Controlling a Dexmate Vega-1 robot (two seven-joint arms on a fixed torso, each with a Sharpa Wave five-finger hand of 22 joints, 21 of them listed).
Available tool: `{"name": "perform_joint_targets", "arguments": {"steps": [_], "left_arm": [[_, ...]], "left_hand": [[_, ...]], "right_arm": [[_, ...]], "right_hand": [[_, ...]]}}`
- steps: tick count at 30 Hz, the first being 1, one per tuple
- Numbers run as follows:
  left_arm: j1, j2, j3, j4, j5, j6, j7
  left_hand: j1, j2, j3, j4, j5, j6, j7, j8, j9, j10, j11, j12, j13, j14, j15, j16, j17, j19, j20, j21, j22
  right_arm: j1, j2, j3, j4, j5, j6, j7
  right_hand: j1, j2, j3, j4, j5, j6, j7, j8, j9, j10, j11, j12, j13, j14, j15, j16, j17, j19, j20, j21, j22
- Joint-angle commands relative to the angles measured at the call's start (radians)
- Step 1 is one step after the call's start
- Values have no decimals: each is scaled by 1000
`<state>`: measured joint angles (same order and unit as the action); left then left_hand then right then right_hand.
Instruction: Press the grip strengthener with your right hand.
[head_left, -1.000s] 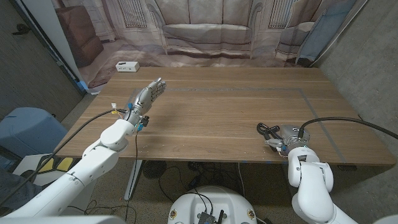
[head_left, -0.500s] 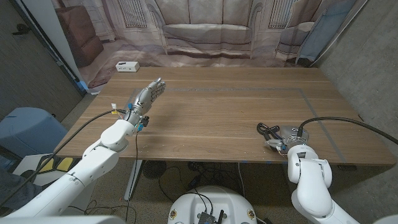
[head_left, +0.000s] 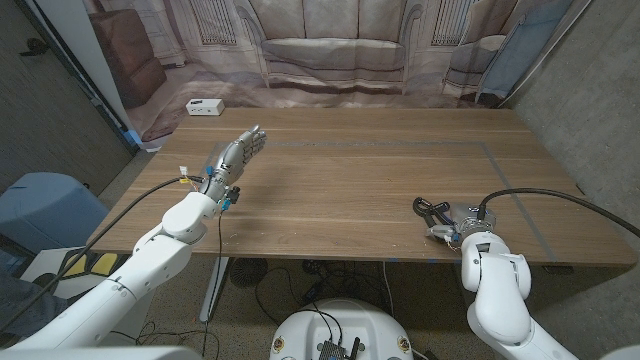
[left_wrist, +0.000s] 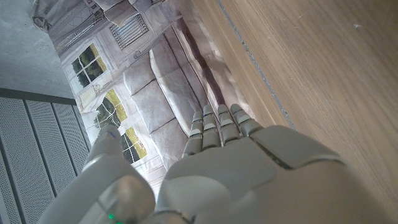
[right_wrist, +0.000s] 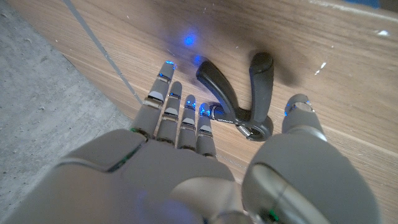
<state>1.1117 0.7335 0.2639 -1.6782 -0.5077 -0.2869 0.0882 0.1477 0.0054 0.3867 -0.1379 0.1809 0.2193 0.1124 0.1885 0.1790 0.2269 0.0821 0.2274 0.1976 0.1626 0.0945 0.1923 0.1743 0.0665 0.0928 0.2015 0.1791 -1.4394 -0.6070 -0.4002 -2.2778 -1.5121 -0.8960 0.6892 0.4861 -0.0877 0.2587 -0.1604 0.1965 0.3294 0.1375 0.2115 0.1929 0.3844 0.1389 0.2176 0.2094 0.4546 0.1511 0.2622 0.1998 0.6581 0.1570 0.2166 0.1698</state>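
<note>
The grip strengthener (head_left: 432, 210) lies on the wooden table (head_left: 360, 170) near its front edge, at about 4 o'clock from the table's middle, its two black handles (right_wrist: 217, 87) splayed in a V from a metal coil. In the right wrist view there is small white lettering on the band by the coil, too small to read. The right hand (head_left: 462, 222) sits just at 3 o'clock of the strengthener; its fingers (right_wrist: 180, 115) reach straight out beside one handle and the thumb (right_wrist: 300, 112) stands on the far side of the other, spread apart and holding nothing, and I cannot tell if a fingertip touches the handle. The left hand (head_left: 235, 155) is raised over the table at about 9 o'clock, well apart from the strengthener, fingers (left_wrist: 217, 127) straight and side by side, thumb out, nothing in it. A small white box (head_left: 205, 106) rests at the table's 11 o'clock corner, before a printed backdrop (head_left: 330, 45) of a sofa.
</note>
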Motion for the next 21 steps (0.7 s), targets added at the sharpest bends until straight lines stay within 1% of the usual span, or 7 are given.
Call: {"name": "perform_joint_targets", "arguments": {"steps": [1, 7, 8, 9, 14, 21], "left_arm": [[-1, 2, 2, 0, 0, 5, 1], [0, 1, 2, 3, -2, 2, 0], [-1, 1, 2, 3, -2, 1, -1], [-1, 0, 2, 4, -2, -1, -1], [-3, 2, 2, 4, -2, 1, -3], [-11, 0, 8, 9, -3, 3, -11]], "left_hand": [[8, 0, 7, 1, -2, 7, -3, 3, 3, 9, 0, -2, 3, 9, -1, -3, 5, 0, 9, -2, 2], [9, 0, 7, 1, -2, 10, -2, 3, 3, 9, -1, -3, 3, 10, -1, -3, 5, 0, 9, -2, 2], [9, 0, 7, 1, -2, 10, -2, 4, 3, 8, -1, -3, 3, 10, -1, -3, 5, 0, 9, -2, 2], [9, 0, 7, 1, -2, 10, -2, 3, 3, 8, -1, -3, 3, 10, -1, -3, 5, 0, 9, -2, 2], [9, 0, 7, 1, -2, 11, -2, 4, 3, 9, 1, -3, 3, 10, -1, -3, 5, -1, 9, -2, 2], [9, 1, 7, 1, -2, 11, -3, 4, 3, 9, -1, -3, 3, 10, -1, -3, 5, -1, 10, -2, 2]], "right_arm": [[13, 2, 8, 15, 15, 8, 23], [21, -5, 3, 19, 16, 9, 27], [23, -6, 1, 21, 13, 9, 28], [26, -6, -1, 23, 10, 9, 32], [28, -8, 1, 23, 30, 7, 23], [41, -14, -9, 34, 48, 0, 20]], "right_hand": [[26, 3, 13, -1, 7, 17, 1, 8, 6, 19, 2, 3, 1, 17, -8, 5, 2, 19, -9, 3, 5], [46, 11, 21, -3, 7, 29, 0, 10, 6, 29, 0, 4, 1, 33, -17, 7, 2, 43, -19, 8, 5], [51, 11, 22, -3, 6, 32, -1, 11, 6, 32, 0, 5, 1, 36, -24, 8, 1, 50, -24, 9, 5], [60, 11, 24, -4, 5, 41, -1, 12, 6, 42, -1, 7, 1, 45, -37, 9, 1, 63, -38, 12, 4], [79, 2, 23, -3, 1, 82, 3, 22, 5, 83, 4, 16, 0, 88, -68, 17, -1, 101, -67, 17, 4], [90, 5, 26, -3, 2, 92, 3, 24, 5, 89, 3, 15, -1, 94, -77, 18, -1, 113, -75, 18, 3]]}}
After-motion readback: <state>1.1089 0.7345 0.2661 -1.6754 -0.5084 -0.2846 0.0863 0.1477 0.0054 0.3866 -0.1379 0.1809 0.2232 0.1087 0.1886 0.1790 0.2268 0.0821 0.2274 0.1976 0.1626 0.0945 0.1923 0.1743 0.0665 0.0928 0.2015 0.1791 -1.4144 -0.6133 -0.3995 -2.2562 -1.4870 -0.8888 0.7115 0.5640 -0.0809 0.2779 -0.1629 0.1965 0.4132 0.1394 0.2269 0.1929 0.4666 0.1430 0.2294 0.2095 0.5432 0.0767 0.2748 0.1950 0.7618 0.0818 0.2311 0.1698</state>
